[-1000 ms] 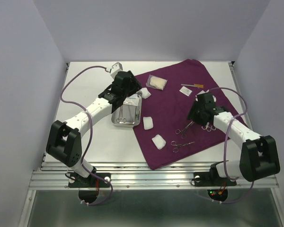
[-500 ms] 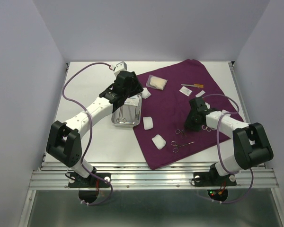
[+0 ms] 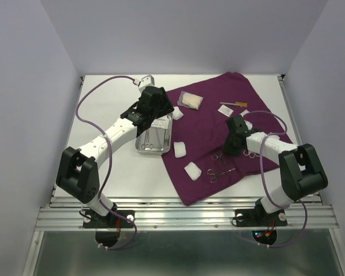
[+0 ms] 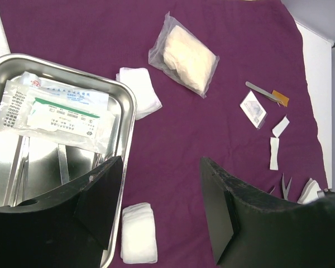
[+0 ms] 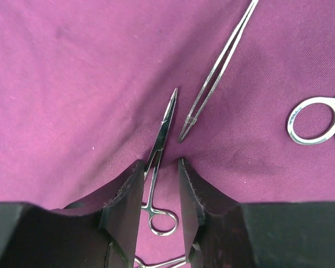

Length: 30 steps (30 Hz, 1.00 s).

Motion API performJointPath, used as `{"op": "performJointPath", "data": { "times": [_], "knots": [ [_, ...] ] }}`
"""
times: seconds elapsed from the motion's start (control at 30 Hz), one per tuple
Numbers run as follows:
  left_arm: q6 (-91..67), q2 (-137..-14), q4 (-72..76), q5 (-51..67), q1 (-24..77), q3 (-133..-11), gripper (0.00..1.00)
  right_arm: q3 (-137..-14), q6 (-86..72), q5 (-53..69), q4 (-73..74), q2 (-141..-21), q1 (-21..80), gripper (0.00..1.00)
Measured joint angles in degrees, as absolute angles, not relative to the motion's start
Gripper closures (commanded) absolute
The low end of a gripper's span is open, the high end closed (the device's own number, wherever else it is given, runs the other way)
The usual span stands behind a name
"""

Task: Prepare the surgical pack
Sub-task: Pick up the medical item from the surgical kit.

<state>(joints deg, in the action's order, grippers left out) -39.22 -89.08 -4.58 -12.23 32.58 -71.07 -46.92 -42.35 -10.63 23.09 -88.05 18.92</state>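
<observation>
The dark-purple cloth [image 3: 213,123] lies spread on the table. The steel tray [image 3: 139,147] stands at its left edge and holds a clear packet [image 4: 56,109] and instruments. My left gripper [image 4: 162,184] is open and empty, above the tray's right rim [image 4: 129,111] and the cloth. My right gripper [image 5: 161,167] is low on the cloth [image 5: 72,84], its jaws narrowly open and straddling the shank of silver forceps [image 5: 163,131]. The left finger touches the forceps. Tweezers [image 5: 220,58] and a scissors ring [image 5: 315,120] lie close by. Gauze squares [image 3: 179,150] lie on the cloth.
A clear packet of gauze [image 4: 184,56], a small packet [image 4: 253,107], a thin tool with an orange tip [image 4: 266,92] and white paper strips [image 4: 274,145] lie on the far cloth. Another pair of forceps [image 3: 220,173] lies near the cloth's front. White walls close in the table.
My right gripper has swung left and come down onto the cloth over the forceps. My left gripper has shifted slightly above the tray.
</observation>
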Motion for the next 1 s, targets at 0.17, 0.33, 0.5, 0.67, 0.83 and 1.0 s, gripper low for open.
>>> {"op": "performJointPath", "data": {
  "times": [0.17, 0.33, 0.5, 0.67, 0.83, 1.0],
  "knots": [
    [-39.2, -89.1, -4.6, -12.2, 32.6, -71.1, 0.32, -47.5, -42.3, -13.1, 22.7, -88.8, 20.5, 0.67],
    [-39.2, -89.1, -4.6, -12.2, 32.6, -71.1, 0.32, -48.1, -42.5, -15.9, 24.4, -88.8, 22.1, 0.65],
    [-39.2, -89.1, -4.6, -12.2, 32.6, -71.1, 0.32, -48.6, -43.3, -18.0, 27.5, -88.6, 23.9, 0.62],
    [-39.2, -89.1, -4.6, -12.1, 32.6, -71.1, 0.32, -49.3, -44.0, -18.8, 28.9, -88.5, 24.1, 0.62],
    [-39.0, -89.1, -4.6, -12.0, 32.6, -71.1, 0.32, -50.2, -44.8, -19.0, 28.5, -90.5, 24.1, 0.63],
    [-38.8, -89.1, -4.6, -12.0, 32.6, -71.1, 0.32, -50.5, -44.8, -19.1, 27.8, -91.1, 24.1, 0.66]
  ]
}}
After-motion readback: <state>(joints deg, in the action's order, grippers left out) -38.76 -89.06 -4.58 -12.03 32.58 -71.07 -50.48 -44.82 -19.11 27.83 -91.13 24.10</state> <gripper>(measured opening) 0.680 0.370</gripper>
